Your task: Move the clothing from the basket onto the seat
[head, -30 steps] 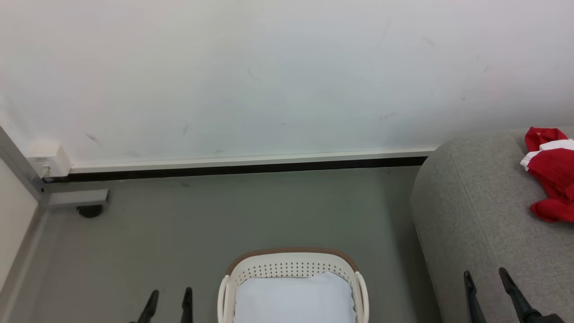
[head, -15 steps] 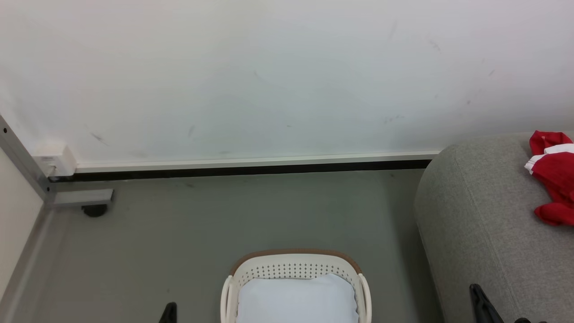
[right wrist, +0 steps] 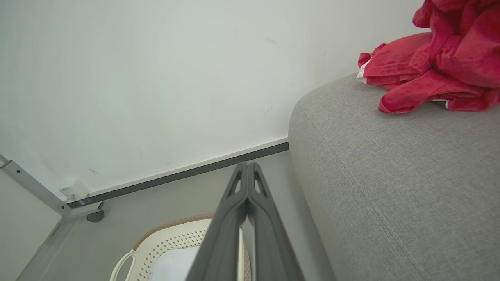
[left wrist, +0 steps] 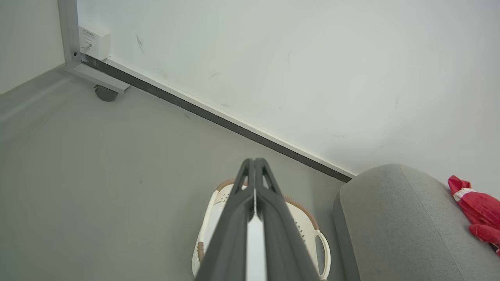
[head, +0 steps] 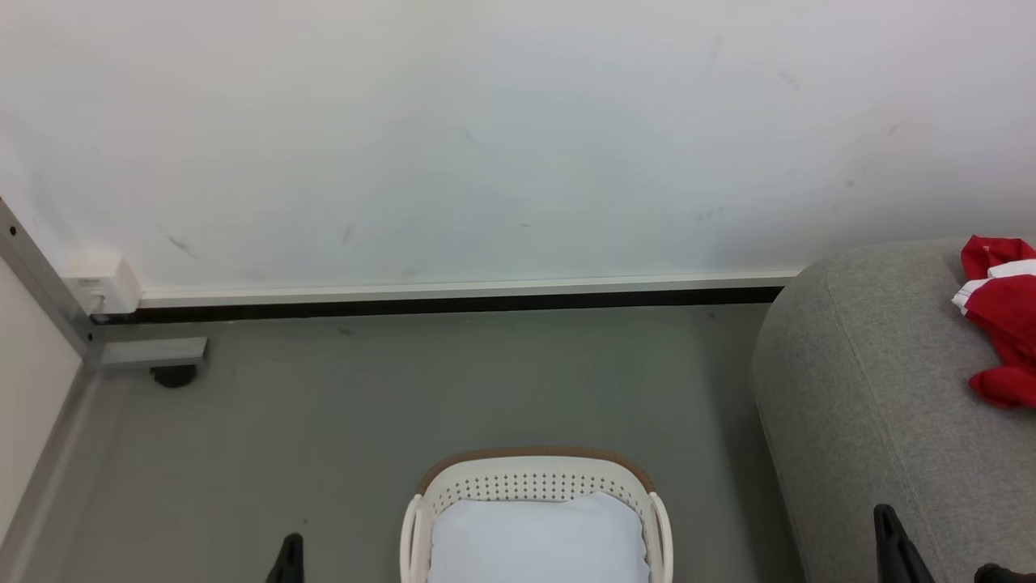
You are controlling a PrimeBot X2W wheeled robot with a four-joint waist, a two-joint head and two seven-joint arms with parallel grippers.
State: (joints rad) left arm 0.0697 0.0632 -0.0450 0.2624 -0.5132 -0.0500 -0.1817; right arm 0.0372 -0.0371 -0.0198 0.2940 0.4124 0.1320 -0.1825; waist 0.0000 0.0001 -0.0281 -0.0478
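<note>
Head view: low at centre on the grey floor (head: 324,421), the basket (head: 530,465), with a pale flat pad (head: 538,538) inside. At right, the seat (head: 874,389), with the clothing (head: 1002,312) heaped on top, well apart from the basket. At the bottom edge, a dark tip of the left claw (head: 289,560) beside the basket, and a finger of the right claw (head: 894,551) before the seat.

Left wrist view: left claw (left wrist: 254,162) pressed together, gripping nothing, seemingly above the basket.

Right wrist view: right claw (right wrist: 247,166) closed tip to tip, empty, between basket and seat; clothing bunched on the seat top.
</note>
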